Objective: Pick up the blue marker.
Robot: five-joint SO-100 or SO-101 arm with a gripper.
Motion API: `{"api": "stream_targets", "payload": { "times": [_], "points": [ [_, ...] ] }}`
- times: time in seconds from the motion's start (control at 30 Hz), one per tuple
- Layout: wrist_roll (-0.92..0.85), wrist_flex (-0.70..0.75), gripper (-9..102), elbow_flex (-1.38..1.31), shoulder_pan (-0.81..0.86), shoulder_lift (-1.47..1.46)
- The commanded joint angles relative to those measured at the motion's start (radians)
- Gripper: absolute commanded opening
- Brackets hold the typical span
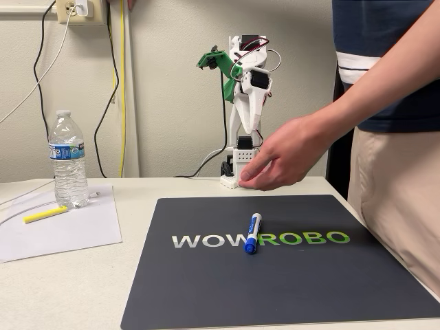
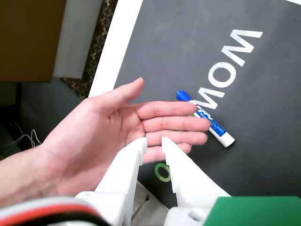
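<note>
The blue marker lies flat at frame centre on the dark mat in the fixed view, across the printed lettering. A person's hand hovers above and behind it, not touching. In the wrist view, the robot hand at lower centre holds nothing, its fingers slightly parted.
</note>
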Motion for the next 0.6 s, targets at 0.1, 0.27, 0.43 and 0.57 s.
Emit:
{"api": "stream_targets", "payload": {
  "times": [0.1,0.27,0.43,0.57],
  "points": [
    [0.161,-0.968,6,0.830,-0.031,0.382],
    [0.152,-0.851,6,0.755,-0.028,0.339],
    [0.152,-0.856,6,0.755,-0.028,0.339],
    [0.152,-0.856,6,0.755,-0.026,0.341]
  ]
}}
